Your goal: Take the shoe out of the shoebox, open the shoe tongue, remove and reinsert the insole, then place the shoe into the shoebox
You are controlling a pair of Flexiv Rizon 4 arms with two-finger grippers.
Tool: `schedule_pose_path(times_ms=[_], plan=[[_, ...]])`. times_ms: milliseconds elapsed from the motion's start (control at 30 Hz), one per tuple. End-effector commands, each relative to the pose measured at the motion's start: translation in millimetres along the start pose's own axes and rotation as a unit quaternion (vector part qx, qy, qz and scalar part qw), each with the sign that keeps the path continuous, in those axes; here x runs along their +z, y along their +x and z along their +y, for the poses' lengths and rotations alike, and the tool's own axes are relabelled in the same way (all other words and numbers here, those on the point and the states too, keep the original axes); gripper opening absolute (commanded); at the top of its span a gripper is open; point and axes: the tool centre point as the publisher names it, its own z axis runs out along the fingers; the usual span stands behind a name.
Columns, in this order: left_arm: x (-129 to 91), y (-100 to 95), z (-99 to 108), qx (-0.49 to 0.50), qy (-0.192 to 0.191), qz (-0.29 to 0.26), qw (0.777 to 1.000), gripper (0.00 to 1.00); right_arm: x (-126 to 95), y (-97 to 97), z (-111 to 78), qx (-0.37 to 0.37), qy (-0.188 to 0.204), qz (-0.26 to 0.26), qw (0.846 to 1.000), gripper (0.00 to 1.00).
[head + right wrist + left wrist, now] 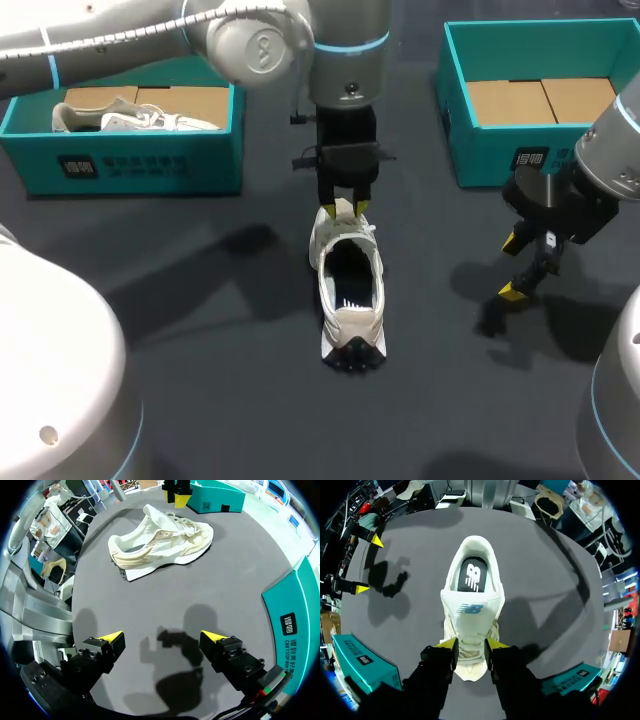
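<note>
A cream-white lace-up shoe [350,262] [470,620] [160,542] stands upright on its sole in the middle of the dark grey counter [200,300], out of both boxes. Its toe points away from the robot and its heel points toward the robot. A black insole with a white mark [471,575] lies inside the shoe, and the white tongue [470,607] sits just in front of the opening. The left arm comes in from the far left corner and bends over the middle of the counter. Its left hand [343,210] [471,645] [179,499] points straight down at the toe end of the shoe. I cannot tell if this hand is clamped on the shoe or only just over it. The right arm comes in from the right side. Its right hand [512,266] [368,564] [162,637] hangs tilted, low over the bare counter, near the shoe on its right. Its two fingers are wide apart with nothing between them. A teal shoebox on the left [130,160] [567,677] [217,500] holds another white shoe [130,118]. A teal shoebox on the right [500,150] [362,662] [295,625] holds brown cardboard [540,100].
</note>
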Motion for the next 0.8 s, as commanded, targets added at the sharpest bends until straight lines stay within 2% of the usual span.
schedule_pose_path(times_ms=[33,267,333,600,800], plan=[[20,0.3,-15,0.01,-0.002,-0.003,1.0,0.29,0,0.7,-0.3,0.0,0.001,-0.001,1.0,1.0],[48,3.2,-36,0.019,0.013,0.004,1.0,0.27,0,0.7,-0.3,0.0,0.001,-0.001,1.0,1.0],[53,3.5,-39,0.015,0.007,0.009,1.0,0.26,0,0.7,-0.3,0.0,0.001,-0.001,1.0,1.0],[28,11.6,-43,0.017,-0.009,-0.03,0.999,0.26,0,0.7,-0.3,0.0,0.001,-0.001,1.0,1.0],[52,4.0,-49,0.012,-0.016,-0.022,1.0,0.26,0,0.7,-0.3,0.0,0.001,-0.001,1.0,1.0]])
